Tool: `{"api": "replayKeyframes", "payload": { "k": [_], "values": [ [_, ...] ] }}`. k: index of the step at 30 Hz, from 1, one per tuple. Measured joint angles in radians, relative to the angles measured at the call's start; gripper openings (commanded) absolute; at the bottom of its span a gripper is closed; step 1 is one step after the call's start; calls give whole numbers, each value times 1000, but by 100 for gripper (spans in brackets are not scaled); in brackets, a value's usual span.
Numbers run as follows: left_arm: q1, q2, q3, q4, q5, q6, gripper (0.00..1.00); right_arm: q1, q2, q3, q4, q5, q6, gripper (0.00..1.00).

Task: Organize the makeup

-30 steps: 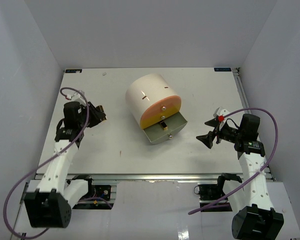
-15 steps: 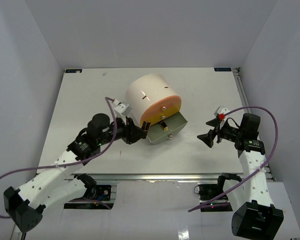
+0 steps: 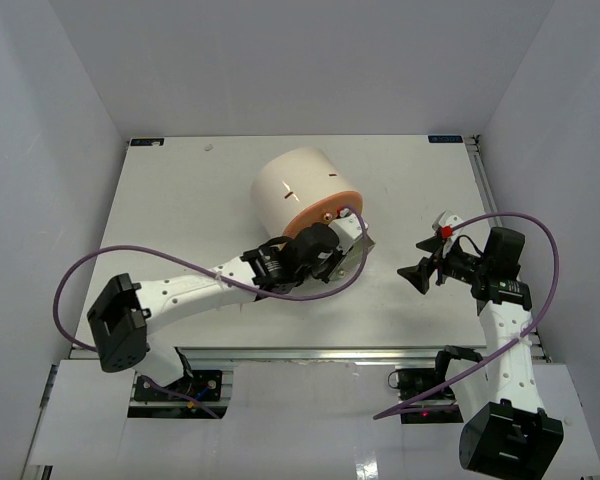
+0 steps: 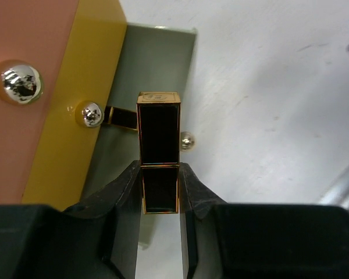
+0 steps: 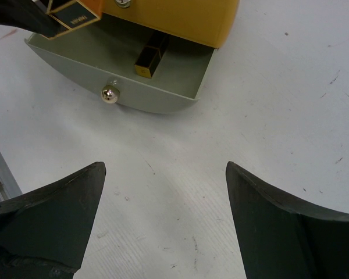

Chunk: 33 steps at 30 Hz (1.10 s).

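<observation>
Bar (image 4: 159, 125) is pinched in the left claw (image 4: 160, 173), jutting ahead over the open drawer (image 4: 163, 58). Lower it flat beside the second bar (image 4: 121, 117) inside, then let go. The right claw (image 5: 163, 192) hangs spread.

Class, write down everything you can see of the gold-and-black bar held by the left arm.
The bar is a square-sided stick: glossy black panels framed in gold edging, a seam across its middle and a gold end cap. The left fingers clamp one half from both sides. It hangs over the open grey drawer.
</observation>
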Motion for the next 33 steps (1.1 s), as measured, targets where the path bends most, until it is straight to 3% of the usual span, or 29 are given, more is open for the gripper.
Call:
{"api": "replayKeyframes", "payload": {
  "k": [4, 10, 14, 15, 17, 18, 24, 28, 33],
  "values": [
    [0, 98, 26, -16, -74, 63, 13, -3, 0, 0, 0, 0, 0, 90],
    [0, 172, 45, -27, -141, 113, 47, -5, 0, 0, 0, -3, 0, 90],
    [0, 182, 46, -29, -162, 124, 58, -5, 0, 0, 0, -7, 0, 90],
    [0, 182, 48, -29, -164, 124, 65, -5, 0, 0, 0, -8, 0, 90],
    [0, 182, 53, -31, -162, 119, 94, -5, 0, 0, 0, -8, 0, 90],
    [0, 181, 56, -35, -158, 111, 98, -5, 0, 0, 0, -8, 0, 90],
    [0, 138, 72, -57, -80, 83, 98, -5, 0, 0, -12, -36, -30, 94],
    [0, 34, 94, -68, 19, 43, 98, -5, 5, 0, -67, -85, -154, 100],
    [13, -144, 151, -52, 111, -11, 98, 22, 88, 27, -246, -124, -442, 73]
  ]
}}
